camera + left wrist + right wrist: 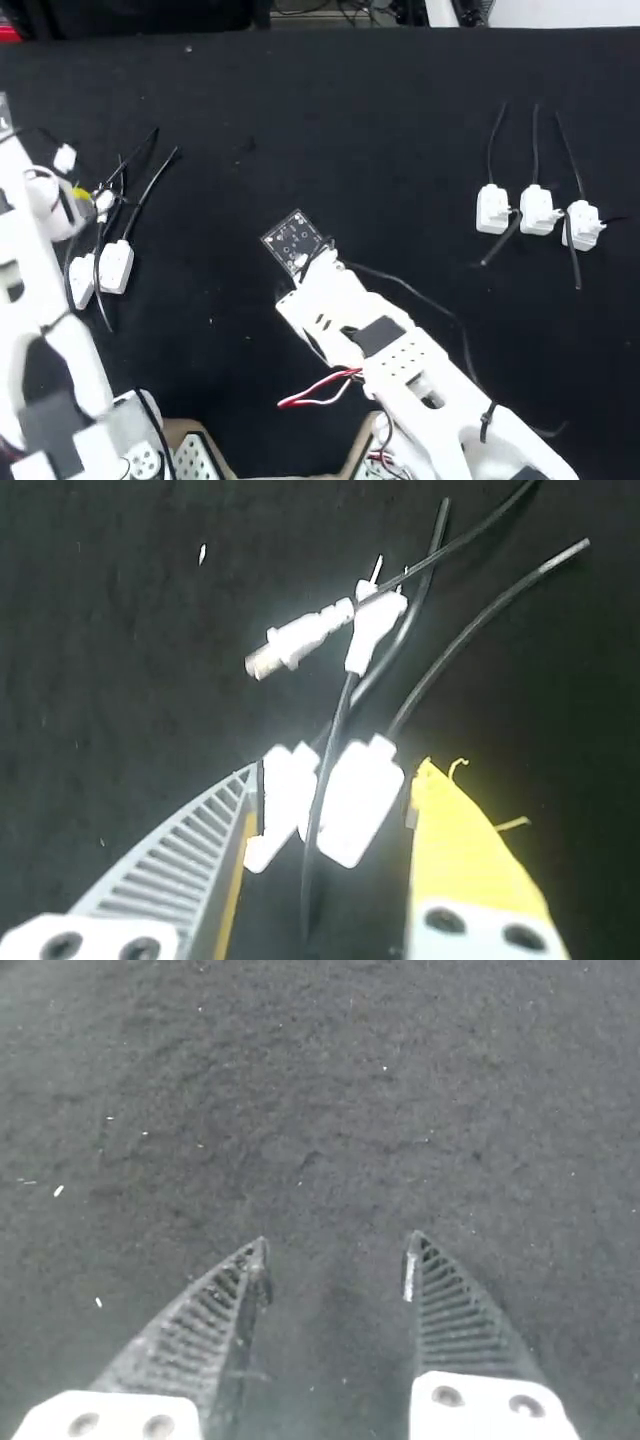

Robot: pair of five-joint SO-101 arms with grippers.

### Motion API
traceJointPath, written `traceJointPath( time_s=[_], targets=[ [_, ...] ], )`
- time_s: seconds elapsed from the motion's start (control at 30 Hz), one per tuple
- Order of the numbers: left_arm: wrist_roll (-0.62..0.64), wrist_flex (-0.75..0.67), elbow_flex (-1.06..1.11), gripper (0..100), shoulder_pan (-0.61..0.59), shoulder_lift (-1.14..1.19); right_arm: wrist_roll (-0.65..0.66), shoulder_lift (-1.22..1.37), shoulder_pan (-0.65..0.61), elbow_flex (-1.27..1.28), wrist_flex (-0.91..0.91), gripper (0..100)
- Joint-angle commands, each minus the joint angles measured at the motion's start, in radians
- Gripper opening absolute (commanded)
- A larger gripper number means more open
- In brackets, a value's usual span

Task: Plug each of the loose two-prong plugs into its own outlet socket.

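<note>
The left gripper (337, 770) hangs with its fingers spread wide around two white corded connectors (360, 800) on the black table (380, 120). The right gripper (335, 1255), fingers apart and holding nothing, hovers near mid-table. Three similar connectors (537, 210) lie in a row far right.

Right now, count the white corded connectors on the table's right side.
3, side by side in a row: the innermost connector, the middle connector and the outermost connector. None seems hidden there.

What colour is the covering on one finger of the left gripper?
Yellow; the covering shows best in the left wrist view.
</note>
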Motion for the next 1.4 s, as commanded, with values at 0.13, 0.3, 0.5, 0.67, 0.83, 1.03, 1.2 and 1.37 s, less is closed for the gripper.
traceJointPath(
  time_s=[0.13, 0.3, 0.5, 0.67, 0.83, 1.03, 1.2, 1.37],
  targets=[
    [-0.092, 0.008, -0.282, 25, -0.002, 0.239, -0.005, -0.004, -0.009, -0.004, -0.021, 19.5],
    [-0.091, 0.008, -0.320, 25, -0.007, 0.358, -0.003, -0.004, -0.009, -0.004, -0.021, 19.7],
    [-0.221, 0.040, -0.369, 25, -0.012, 0.459, -0.003, -0.004, -0.009, -0.004, -0.020, 19.7],
    [-0.430, 0.333, -0.450, 25, -0.039, 0.482, -0.003, -0.004, -0.009, -0.004, -0.020, 19.7],
    [-0.684, 0.353, -0.452, 25, -0.096, 0.483, -0.003, -0.004, -0.009, -0.004, -0.020, 19.7],
    [-0.772, 0.338, -0.429, 25, -0.097, 0.572, -0.003, -0.004, -0.009, -0.002, -0.018, 19.7],
    [-0.772, 0.259, -0.458, 25, -0.127, 0.692, -0.003, -0.004, -0.009, 0.007, -0.021, 19.7],
    [-0.770, 0.261, -0.493, 27, -0.134, 0.781, -0.003, -0.004, -0.009, 0.007, -0.025, 19.7]
  ],
)
